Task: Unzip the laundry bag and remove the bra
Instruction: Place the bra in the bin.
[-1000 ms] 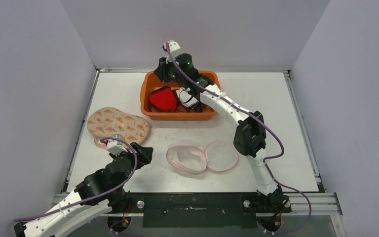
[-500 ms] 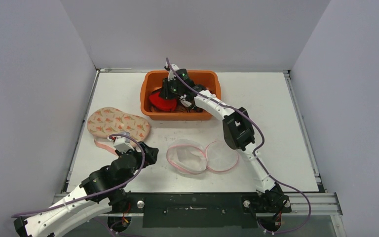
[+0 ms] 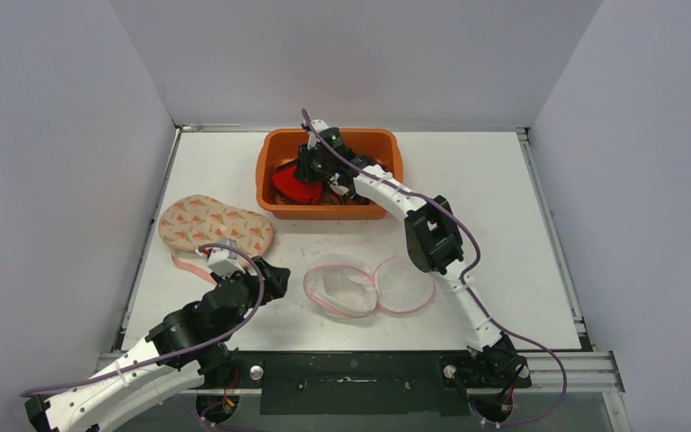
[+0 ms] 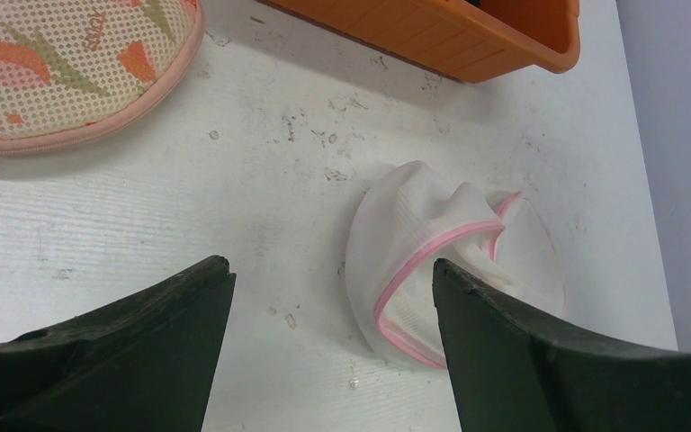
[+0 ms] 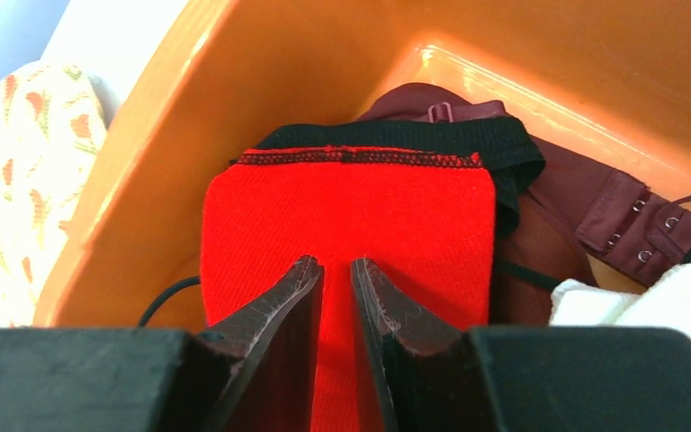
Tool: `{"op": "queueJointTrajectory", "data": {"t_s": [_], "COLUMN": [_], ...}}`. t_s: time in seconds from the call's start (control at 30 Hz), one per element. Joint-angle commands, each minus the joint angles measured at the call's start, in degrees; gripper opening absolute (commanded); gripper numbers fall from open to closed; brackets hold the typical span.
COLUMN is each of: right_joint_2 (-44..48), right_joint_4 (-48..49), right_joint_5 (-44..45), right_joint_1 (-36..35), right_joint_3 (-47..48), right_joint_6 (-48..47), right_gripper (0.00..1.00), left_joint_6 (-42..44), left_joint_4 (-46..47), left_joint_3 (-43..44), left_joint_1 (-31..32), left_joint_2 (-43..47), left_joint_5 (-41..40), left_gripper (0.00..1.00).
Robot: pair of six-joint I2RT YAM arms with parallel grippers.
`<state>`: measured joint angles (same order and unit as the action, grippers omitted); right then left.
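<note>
The white mesh laundry bag (image 3: 342,290) with pink trim lies open on the table, its round flap (image 3: 407,283) spread to the right. It also shows in the left wrist view (image 4: 423,261). A red bra (image 3: 291,184) lies in the orange bin (image 3: 389,140). My right gripper (image 3: 309,171) is down in the bin. Its jaws are nearly shut with a thin gap, and its tips (image 5: 336,263) are against the red bra (image 5: 351,202). My left gripper (image 3: 270,274) is open and empty just left of the bag (image 4: 331,265).
A peach floral mesh pad (image 3: 216,227) lies at the left, also in the left wrist view (image 4: 45,72). A maroon bra (image 5: 594,198) and a white cloth (image 5: 657,297) also lie in the bin (image 5: 171,135). White walls surround the table.
My right gripper came down from above the bin's back rim onto the red bra. My left gripper edged slightly toward the bag.
</note>
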<state>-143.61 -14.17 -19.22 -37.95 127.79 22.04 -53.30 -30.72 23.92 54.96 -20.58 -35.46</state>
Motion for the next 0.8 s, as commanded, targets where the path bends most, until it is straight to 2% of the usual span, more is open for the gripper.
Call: {"op": "queueJointTrajectory", "data": {"t_s": [0.0,0.4,0.53,0.6,0.7,0.77], "right_joint_2": [-1.88,-1.99,1.46,5.18,10.62,13.64], "right_joint_4": [-0.66,-1.31,-0.05,1.65,4.18,4.45], "right_joint_5": [3.37,3.91,2.17,0.97,-1.0,-2.11], "right_joint_1": [0.01,0.16,0.18,0.16,-0.01,0.06], "right_joint_3": [2.85,3.21,2.64,0.83,-0.65,-0.4], "right_joint_6": [-1.58,-1.61,-1.25,-0.35,0.82,1.31], "right_gripper": [0.21,0.21,0.25,0.32,0.52,0.6], "left_joint_6": [1.5,1.34,1.18,1.13,1.3,1.47], "left_joint_4": [2.69,2.51,2.16,1.99,1.82,1.65], "left_joint_3": [1.51,1.38,1.73,1.95,2.33,2.73], "left_joint_1": [-0.32,-0.37,-0.3,-0.31,-0.26,-0.35], "left_joint_2": [-0.76,-0.95,-0.87,-0.78,-0.86,-0.95], "left_joint_5": [0.49,0.42,0.7,0.99,1.27,1.07], "left_gripper": [0.79,0.79,0.8,0.8,0.8,0.8]}}
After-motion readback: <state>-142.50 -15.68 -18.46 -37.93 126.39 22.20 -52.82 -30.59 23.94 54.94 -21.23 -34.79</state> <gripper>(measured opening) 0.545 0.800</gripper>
